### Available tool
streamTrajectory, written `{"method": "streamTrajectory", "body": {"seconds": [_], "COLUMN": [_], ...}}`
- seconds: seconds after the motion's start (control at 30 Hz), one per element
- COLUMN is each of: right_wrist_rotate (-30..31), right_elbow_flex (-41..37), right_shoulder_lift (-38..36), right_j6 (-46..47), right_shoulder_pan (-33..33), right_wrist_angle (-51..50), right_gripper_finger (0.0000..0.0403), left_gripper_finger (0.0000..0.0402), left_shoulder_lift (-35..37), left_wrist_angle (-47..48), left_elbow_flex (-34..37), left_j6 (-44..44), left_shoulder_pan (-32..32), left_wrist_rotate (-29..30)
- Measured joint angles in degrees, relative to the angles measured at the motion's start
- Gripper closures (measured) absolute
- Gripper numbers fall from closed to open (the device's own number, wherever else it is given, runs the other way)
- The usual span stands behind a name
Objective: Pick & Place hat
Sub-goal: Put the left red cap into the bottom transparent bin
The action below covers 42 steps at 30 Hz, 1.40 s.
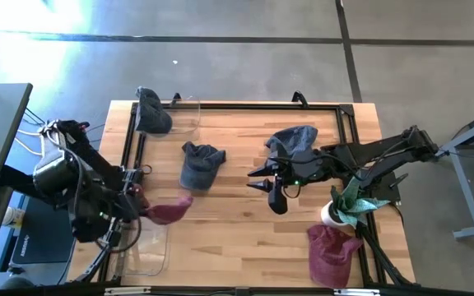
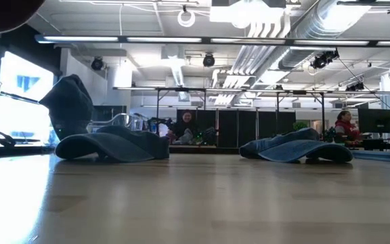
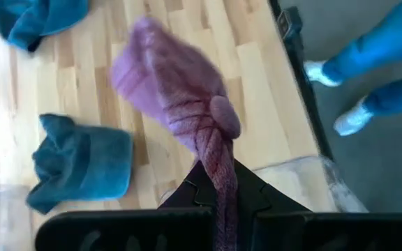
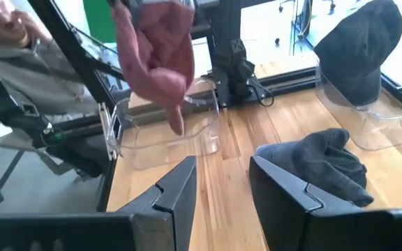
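Two dark arms share a pale wooden table strewn with caps. The left gripper has its fingers pinched together on a maroon fabric cap, a fold of cloth bunched between them so the rest hangs free. The cap dangles just beyond the fingertips and above a clear plastic tray at the table's near left edge, which looks like its likely destination. Gathered by its crown, the hat appears soft and limp, its top button showing and its brim drooping; it seems likely to fall loosely when let go.

The right gripper waits over the middle of the table, its fingers standing apart around nothing. Just beside it lies a crumpled dark grey cap, and a blue-grey cap rests behind its wrist. Another dark grey cap sits propped on a second clear tray at the far left corner. One more maroon cap lies beside a small potted plant.
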<state>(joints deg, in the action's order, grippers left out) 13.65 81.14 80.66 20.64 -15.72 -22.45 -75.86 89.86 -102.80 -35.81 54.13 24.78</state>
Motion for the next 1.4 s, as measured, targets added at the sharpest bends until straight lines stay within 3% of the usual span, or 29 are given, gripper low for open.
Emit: {"method": "streamTrajectory", "body": {"seconds": [0.3,0.53,0.87,1.17,1.3,1.4], "right_wrist_rotate": [0.0,0.0,0.7,1.2,1.6,1.7], "right_elbow_flex": [0.0,0.0,0.0,0.0,0.0,0.0], "right_shoulder_lift": [0.0,0.0,0.0,0.0,0.0,0.0], "right_j6": [3.1,4.8,6.4,6.6,6.6,6.5], "right_shoulder_pan": [0.0,0.0,0.0,0.1,0.1,0.1], "right_wrist_angle": [1.0,1.0,0.9,1.0,0.9,1.0], "right_gripper_finger": [0.0274,0.0274,0.0274,0.0274,0.0274,0.0274], "left_gripper_finger": [0.0401,0.0401,0.0395,0.0297,0.0255,0.0244], "left_shoulder_lift": [3.3,3.8,3.8,10.1,15.0,18.5], "left_wrist_angle": [0.2,0.1,0.1,0.1,0.2,0.2], "left_elbow_flex": [13.4,24.2,37.0,40.2,40.0,38.4], "left_j6": [-19.1,-31.6,-41.9,-51.7,-51.7,-52.7], "left_shoulder_pan": [10.6,18.8,22.1,22.1,22.0,22.1], "left_wrist_rotate": [3.3,9.9,10.7,12.3,8.6,11.9]}}
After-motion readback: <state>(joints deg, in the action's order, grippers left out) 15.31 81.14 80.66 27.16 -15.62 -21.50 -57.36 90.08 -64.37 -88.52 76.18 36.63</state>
